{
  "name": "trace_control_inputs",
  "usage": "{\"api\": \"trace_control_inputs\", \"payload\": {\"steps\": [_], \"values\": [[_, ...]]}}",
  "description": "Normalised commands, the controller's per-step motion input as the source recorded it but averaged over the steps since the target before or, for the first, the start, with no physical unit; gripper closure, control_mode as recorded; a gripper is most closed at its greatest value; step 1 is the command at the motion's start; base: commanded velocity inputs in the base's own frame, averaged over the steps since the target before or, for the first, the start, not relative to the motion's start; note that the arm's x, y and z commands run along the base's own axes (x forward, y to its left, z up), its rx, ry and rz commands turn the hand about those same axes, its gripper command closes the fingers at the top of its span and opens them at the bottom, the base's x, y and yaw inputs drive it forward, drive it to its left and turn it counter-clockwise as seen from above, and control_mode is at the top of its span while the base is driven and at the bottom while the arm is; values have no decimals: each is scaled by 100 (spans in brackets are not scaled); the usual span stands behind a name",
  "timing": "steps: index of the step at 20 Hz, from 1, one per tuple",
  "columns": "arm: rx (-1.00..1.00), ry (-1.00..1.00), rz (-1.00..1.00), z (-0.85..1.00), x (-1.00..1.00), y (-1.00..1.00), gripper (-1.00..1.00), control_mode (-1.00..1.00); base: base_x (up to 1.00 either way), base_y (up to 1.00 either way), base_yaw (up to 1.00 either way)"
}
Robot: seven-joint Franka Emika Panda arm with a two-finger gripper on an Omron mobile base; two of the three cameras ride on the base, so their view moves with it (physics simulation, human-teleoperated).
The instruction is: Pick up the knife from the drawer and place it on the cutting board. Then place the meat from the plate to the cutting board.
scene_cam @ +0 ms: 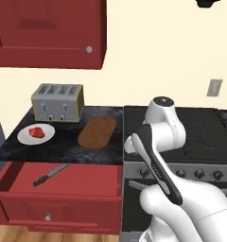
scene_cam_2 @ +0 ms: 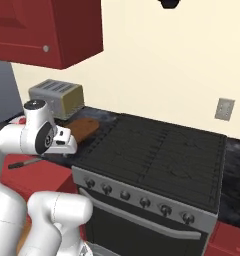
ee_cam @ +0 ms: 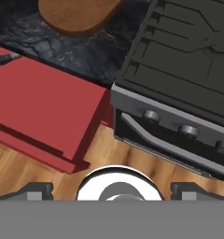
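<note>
The dark-red drawer (scene_cam: 21, 182) stands pulled open under the counter. The knife (scene_cam: 50, 174) lies slanted inside it, black handle toward the front; its tip (ee_cam: 4, 59) also peeks in at the left of the hand view. On the counter lie the brown cutting board (scene_cam: 97, 132) and, left of it, the white plate (scene_cam: 25, 138) carrying the red meat (scene_cam: 37, 132). My gripper (ee_cam: 112, 190) is open and holds nothing. It hangs above the floor by the drawer's right end and the stove's front corner, well right of the knife.
A silver toaster (scene_cam: 57, 102) stands behind the plate. The black stove (scene_cam: 205, 137), with its row of knobs (ee_cam: 188, 130) and oven handle, borders the counter on the right. Red wall cabinets (scene_cam: 49, 33) hang overhead. Wooden floor (ee_cam: 132, 154) lies below the hand.
</note>
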Motion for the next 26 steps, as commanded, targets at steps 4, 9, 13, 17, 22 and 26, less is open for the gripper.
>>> {"api": "trace_control_inputs", "payload": {"steps": [4,9,13,17,22,26], "values": [[0,0,0,0,0,0,-100,100,0,0,24],[0,0,0,0,0,0,-100,100,1,0,36],[0,0,0,0,0,0,-100,100,17,10,39],[0,0,0,0,0,0,-100,100,63,-24,31],[0,0,0,0,0,0,-100,100,47,-60,35],[0,0,0,0,0,0,-100,100,3,3,31]]}}
